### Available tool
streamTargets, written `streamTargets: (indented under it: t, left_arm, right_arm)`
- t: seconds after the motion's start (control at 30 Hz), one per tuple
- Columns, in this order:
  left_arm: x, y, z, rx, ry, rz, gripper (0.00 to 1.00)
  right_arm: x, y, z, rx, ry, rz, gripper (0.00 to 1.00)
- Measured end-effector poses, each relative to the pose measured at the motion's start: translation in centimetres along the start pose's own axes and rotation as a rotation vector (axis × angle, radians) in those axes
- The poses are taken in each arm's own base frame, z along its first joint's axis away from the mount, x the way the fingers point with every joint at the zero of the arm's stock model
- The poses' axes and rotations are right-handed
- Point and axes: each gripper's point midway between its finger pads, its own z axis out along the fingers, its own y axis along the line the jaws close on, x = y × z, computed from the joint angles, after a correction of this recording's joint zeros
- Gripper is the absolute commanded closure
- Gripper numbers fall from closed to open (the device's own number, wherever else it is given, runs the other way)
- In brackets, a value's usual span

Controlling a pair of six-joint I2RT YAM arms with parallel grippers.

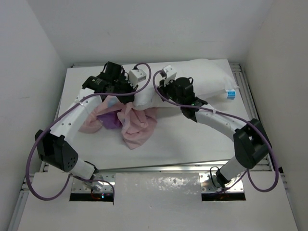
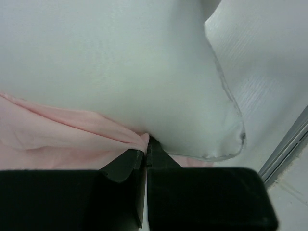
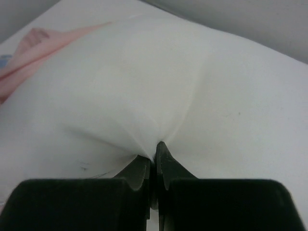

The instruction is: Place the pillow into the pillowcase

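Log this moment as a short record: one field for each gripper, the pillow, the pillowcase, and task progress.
left gripper: shut, pinching a pink edge of the pillowcase right under the pillow
right gripper: shut, pinching a fold of the pillow's white cover
pillow: lying along the far side of the table, tag at its right end
pillowcase: crumpled heap by the pillow's left end, pink and purple showing
progress: the pillow's visible bulk lies outside the pillowcase
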Motion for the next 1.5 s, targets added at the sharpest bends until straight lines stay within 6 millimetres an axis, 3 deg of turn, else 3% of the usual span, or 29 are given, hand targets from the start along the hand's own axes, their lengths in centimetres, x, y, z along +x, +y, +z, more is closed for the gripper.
streamTargets:
  t: [0.13, 0.3, 0.4, 0.53, 0.7, 0.83, 0.9, 0.93, 0.97, 1.1, 1.13, 1.23, 1.33, 1.5]
  left_arm:
    - [-1.5, -0.2, -0.8, 0.022, -0.046, -0.018, 1.00]
    - [-0.8, -0.7, -0.5, 0.046, -0.032, -0.059, 1.00]
    - [0.1, -1.0, 0.0, 0.052, -0.006, -0.098, 1.00]
    - [-0.3, -0.8, 0.0, 0.041, -0.020, -0.127, 1.00]
    - [-0.7, -1.2, 0.1, 0.061, -0.037, -0.154, 1.00]
    - [0.7, -1.1, 1.2, 0.085, -0.030, -0.194, 1.00]
    - [2.4, -0.8, 1.8, 0.093, -0.004, -0.234, 1.00]
    - [3.2, -0.6, 2.2, 0.094, 0.009, -0.252, 0.96]
    - [4.0, -0.3, 2.5, 0.088, 0.021, -0.265, 0.78]
    - [6.6, -0.3, 3.5, 0.079, 0.079, -0.303, 0.44]
    - [6.8, -0.4, 3.5, 0.084, 0.086, -0.309, 0.35]
    - [5.6, -0.5, 2.7, 0.087, 0.070, -0.302, 0.28]
    - [2.5, 0.4, 0.6, 0.053, 0.001, -0.252, 0.25]
    - [-3.9, 1.9, -4.8, -0.049, -0.174, -0.155, 0.26]
  right_arm:
    - [-1.2, -0.7, 2.1, 0.051, -0.030, 0.102, 1.00]
    - [1.8, -0.6, 3.9, 0.113, -0.023, 0.251, 1.00]
    - [3.1, 1.1, 4.5, 0.141, -0.019, 0.249, 1.00]
    - [4.6, 3.8, 5.4, 0.135, -0.010, 0.282, 1.00]
    - [6.3, 4.5, 5.8, 0.163, -0.010, 0.380, 1.00]
    - [6.2, 4.8, 6.1, 0.157, -0.038, 0.443, 1.00]
    - [6.4, 5.4, 6.0, 0.132, -0.045, 0.449, 0.88]
    - [6.6, 5.8, 5.8, 0.118, -0.050, 0.443, 0.83]
    - [6.9, 6.3, 5.6, 0.099, -0.054, 0.436, 0.78]
    - [8.9, 8.6, 2.9, -0.010, -0.002, 0.372, 0.45]
    - [9.1, 8.9, 2.1, -0.030, 0.014, 0.354, 0.42]
    - [8.2, 9.5, -0.2, -0.083, 0.055, 0.258, 0.30]
    - [6.0, 9.7, -1.9, -0.123, 0.079, 0.136, 0.25]
    - [-0.3, 8.2, -1.8, -0.176, 0.112, -0.004, 0.26]
